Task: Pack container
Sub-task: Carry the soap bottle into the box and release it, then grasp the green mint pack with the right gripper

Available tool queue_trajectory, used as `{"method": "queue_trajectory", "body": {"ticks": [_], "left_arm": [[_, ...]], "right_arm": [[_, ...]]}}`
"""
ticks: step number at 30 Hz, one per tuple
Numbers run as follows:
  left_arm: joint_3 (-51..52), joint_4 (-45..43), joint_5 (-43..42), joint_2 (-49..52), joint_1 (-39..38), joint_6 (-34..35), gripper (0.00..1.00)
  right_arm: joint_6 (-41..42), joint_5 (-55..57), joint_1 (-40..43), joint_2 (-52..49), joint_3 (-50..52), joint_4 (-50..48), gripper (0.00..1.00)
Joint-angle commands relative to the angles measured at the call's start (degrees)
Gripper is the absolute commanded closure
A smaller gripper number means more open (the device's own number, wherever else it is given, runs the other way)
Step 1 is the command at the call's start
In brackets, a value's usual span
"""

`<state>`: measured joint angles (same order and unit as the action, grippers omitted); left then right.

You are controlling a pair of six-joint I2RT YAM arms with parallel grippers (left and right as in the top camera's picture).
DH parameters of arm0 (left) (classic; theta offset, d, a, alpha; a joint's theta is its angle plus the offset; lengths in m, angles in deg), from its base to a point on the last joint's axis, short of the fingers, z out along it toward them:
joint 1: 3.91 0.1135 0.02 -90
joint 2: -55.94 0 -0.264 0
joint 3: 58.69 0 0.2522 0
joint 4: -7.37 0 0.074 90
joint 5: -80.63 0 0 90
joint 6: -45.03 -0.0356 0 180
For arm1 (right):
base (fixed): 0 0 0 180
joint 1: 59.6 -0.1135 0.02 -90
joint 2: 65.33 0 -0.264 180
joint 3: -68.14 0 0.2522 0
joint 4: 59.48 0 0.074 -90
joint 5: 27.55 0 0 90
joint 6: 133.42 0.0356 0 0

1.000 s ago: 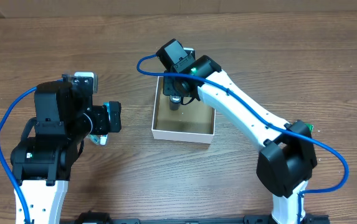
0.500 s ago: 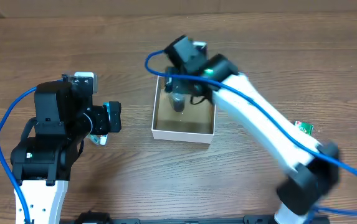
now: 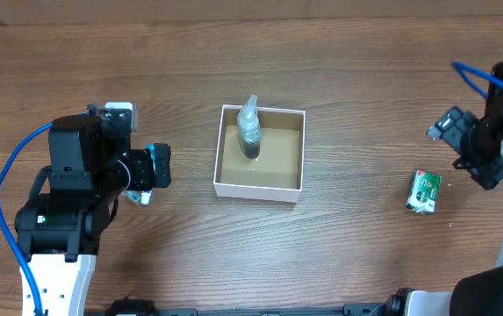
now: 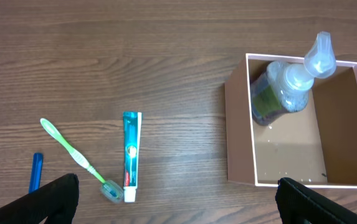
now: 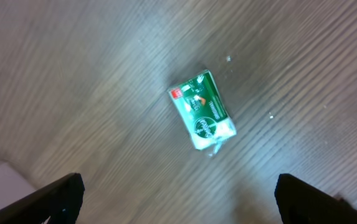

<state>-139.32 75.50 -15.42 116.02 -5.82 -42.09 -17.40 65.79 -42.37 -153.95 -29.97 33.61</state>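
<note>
The container, a shallow white box with a tan inside, sits mid-table. A clear bottle with a pale cap lies in its far left corner, leaning over the rim. The left wrist view shows the container and the bottle at upper right. My left gripper hangs open above the toothbrush and toothpaste left of the box, with nothing between its fingers. Far right, my right gripper is open and empty, above the table near a green packet. Overhead, the right gripper is up and right of the green packet.
A green toothbrush, a teal toothpaste tube and a small blue stick lie on the wood left of the box, under my left arm. The right wrist view is blurred.
My right gripper opened and let go of the bottle in the container. It then swung away to the far right, over the green packet. The left arm has not moved.
</note>
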Motion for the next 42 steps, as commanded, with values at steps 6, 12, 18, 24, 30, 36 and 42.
{"method": "queue_trajectory", "body": {"ticks": [6, 12, 18, 24, 30, 36, 42], "left_arm": [[-1.22, -0.46, -0.85, 0.31, -0.37, 0.55, 0.0], [-1.22, -0.37, -0.87, 0.31, -0.37, 0.55, 0.0], [-1.22, -0.31, -0.87, 0.31, -0.37, 0.55, 0.0], [-1.22, -0.15, -0.87, 0.31, -0.37, 0.55, 0.0], [-1.22, 0.87, -0.87, 0.31, -0.37, 0.55, 0.0], [-1.22, 1.29, -0.87, 0.31, -0.37, 0.55, 0.0], [-1.22, 1.33, -0.87, 0.31, -0.37, 0.55, 0.0]], "right_arm": [[-13.46, -2.49, 2.93, 0.42, 27.67, -24.57, 0.0], [-17.53, -6.43, 2.95, -1.75, 37.42, -41.35, 0.0], [-19.02, -4.5, 2.95, -1.9, 37.42, -42.91, 0.0], [-19.96, -1.53, 3.04, -1.95, 37.44, -39.12, 0.0], [-23.47, -1.99, 3.04, -5.99, 37.48, -38.12, 0.0], [-23.47, -2.14, 3.04, -6.88, 37.46, -40.54, 0.01], [-23.47, -2.12, 3.04, -6.86, 37.38, -42.86, 0.35]]}}
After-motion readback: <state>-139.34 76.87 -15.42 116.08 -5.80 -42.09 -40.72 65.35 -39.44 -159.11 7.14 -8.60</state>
